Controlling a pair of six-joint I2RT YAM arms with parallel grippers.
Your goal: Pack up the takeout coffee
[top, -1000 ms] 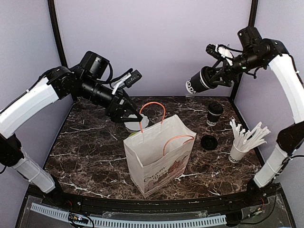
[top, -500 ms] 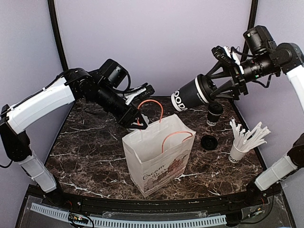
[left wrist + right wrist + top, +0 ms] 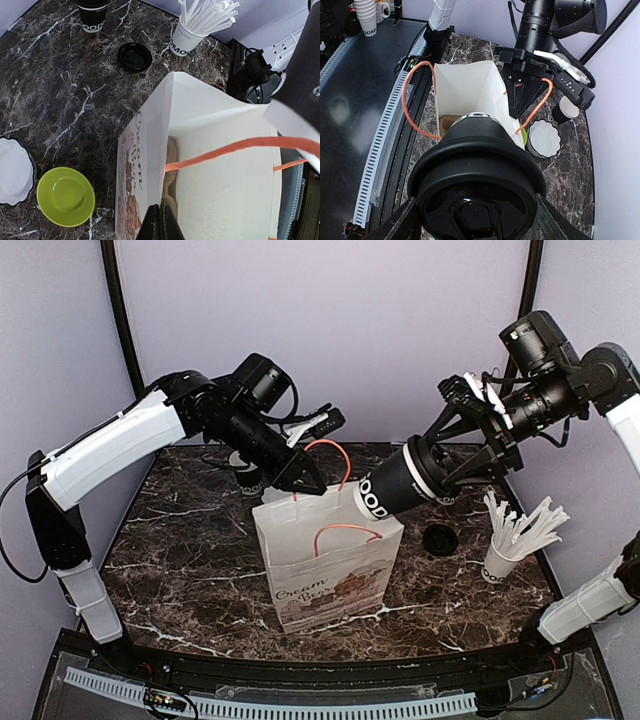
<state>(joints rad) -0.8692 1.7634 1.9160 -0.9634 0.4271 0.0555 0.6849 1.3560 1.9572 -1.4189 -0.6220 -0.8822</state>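
The takeout coffee (image 3: 398, 487), a black lidded cup with white lettering, is tilted with its base toward the mouth of the white paper bag (image 3: 325, 565). My right gripper (image 3: 434, 472) is shut on the cup near the lid. In the right wrist view the lid (image 3: 477, 190) fills the foreground between my fingers (image 3: 397, 222), above the open bag (image 3: 465, 90). My left gripper (image 3: 308, 483) is shut on the bag's rim by the orange handle (image 3: 325, 450). In the left wrist view its fingertips (image 3: 161, 226) pinch the bag's edge (image 3: 167, 165). A brown tray lies at the bag's bottom.
A white cup of sticks (image 3: 505, 552) and a loose black lid (image 3: 440, 538) sit at the right. A lidless black cup (image 3: 250, 480) stands behind the left arm. A green bowl (image 3: 65, 196) and a white fluted dish (image 3: 12, 170) lie beside the bag.
My left gripper moved to the bag's rim and shut on it. The right arm swung the cup toward the bag's mouth. The bag shifted slightly left.
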